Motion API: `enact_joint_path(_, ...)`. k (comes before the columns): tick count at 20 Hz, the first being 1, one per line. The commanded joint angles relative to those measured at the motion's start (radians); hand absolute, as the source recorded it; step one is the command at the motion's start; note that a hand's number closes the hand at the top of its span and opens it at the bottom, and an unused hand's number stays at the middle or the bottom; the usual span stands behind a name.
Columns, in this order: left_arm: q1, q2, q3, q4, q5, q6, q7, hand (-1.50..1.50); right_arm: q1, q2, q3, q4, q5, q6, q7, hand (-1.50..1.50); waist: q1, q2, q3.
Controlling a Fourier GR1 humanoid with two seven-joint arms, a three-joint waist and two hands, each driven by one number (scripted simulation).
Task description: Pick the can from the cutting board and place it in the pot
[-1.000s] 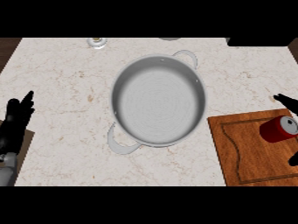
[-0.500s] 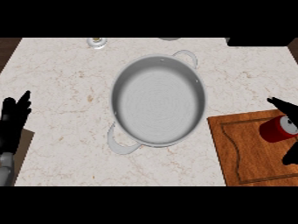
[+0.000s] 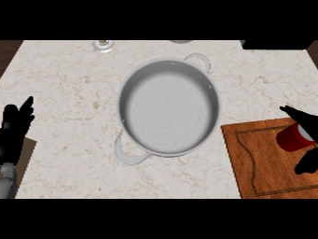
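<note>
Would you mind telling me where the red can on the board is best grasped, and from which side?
Grip the can round its curved side wall, coming from the right, I think. It stands near the cutting board's right edge, and the right hand is already there, with fingers above and thumb below it.

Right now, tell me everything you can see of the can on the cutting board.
The can is red with a grey top face, and looks small and cylindrical. It sits on the wooden cutting board, near the board's upper right part, to the right of the pot and apart from it. The right hand is around it, fingers above and thumb below, hiding its right side. Whether the hand already touches it cannot be told. No label shows.
</note>
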Motion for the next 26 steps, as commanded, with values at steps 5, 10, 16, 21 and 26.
enact_joint_path(5,-0.008,-0.023,0.030,-0.003,-0.041,-0.024,-0.004,0.00,0.000,0.037,-0.039,0.027,0.054,0.009,-0.034,-1.50,-0.002,0.001,0.001)
enact_joint_path(10,-0.017,-0.058,0.027,0.056,-0.050,-0.001,-0.050,0.00,-0.054,0.019,-0.058,0.185,0.074,-0.113,-0.201,1.50,0.002,0.002,0.001)
enact_joint_path(16,0.018,-0.028,0.046,-0.049,-0.029,-0.055,0.015,0.00,-0.061,0.043,-0.029,0.143,0.166,-0.222,-0.192,1.50,0.004,0.001,0.002)
enact_joint_path(21,-0.038,-0.009,0.087,0.017,-0.013,-0.081,-0.004,0.00,-0.026,0.050,-0.053,0.073,0.171,-0.267,-0.225,1.50,-0.001,0.001,0.001)
enact_joint_path(26,-0.002,-0.040,0.072,-0.003,-0.042,-0.038,0.035,0.00,0.192,0.146,-0.062,-0.195,0.203,-0.271,0.059,1.50,-0.045,-0.012,-0.001)
